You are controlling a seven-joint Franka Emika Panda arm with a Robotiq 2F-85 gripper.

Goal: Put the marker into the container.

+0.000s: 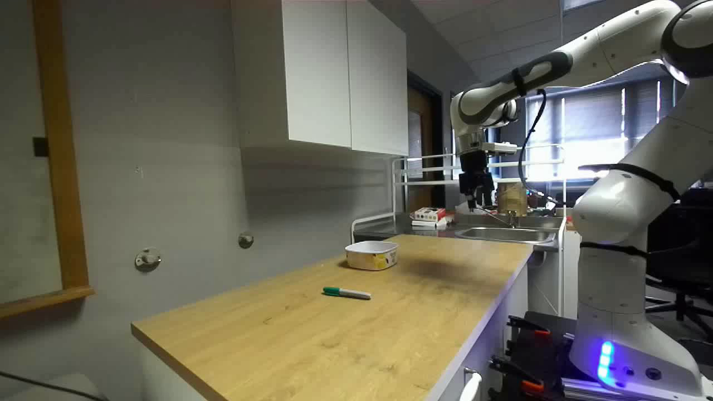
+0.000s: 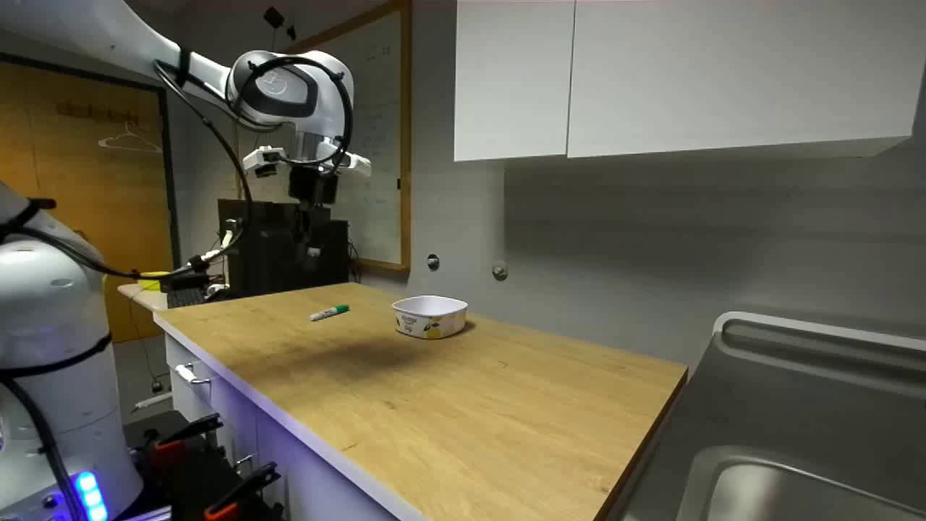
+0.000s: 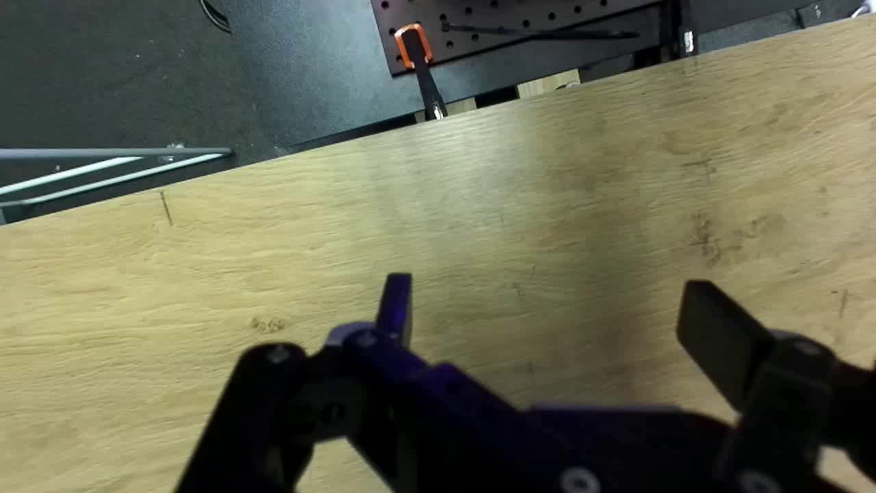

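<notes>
The marker lies flat on the wooden counter in both exterior views [image 1: 346,293] [image 2: 329,312]; it has a pale barrel and a green cap. The container is a low, pale dish with rounded corners, a white inside and a yellow printed pattern, in both exterior views [image 1: 372,256] [image 2: 431,318]. It stands upright near the wall, apart from the marker. My gripper is high above the counter in both exterior views [image 1: 480,205] [image 2: 307,250]. In the wrist view the gripper [image 3: 547,287] is open with nothing between its fingers. Marker and container are out of the wrist view.
The wooden counter [image 1: 312,334] runs along the wall. White wall cabinets [image 2: 687,79] hang above it. A metal sink [image 1: 504,234] and a red-and-white box [image 1: 429,215] are at one end. Clamps [image 3: 415,48] sit beside the counter's edge near the robot base.
</notes>
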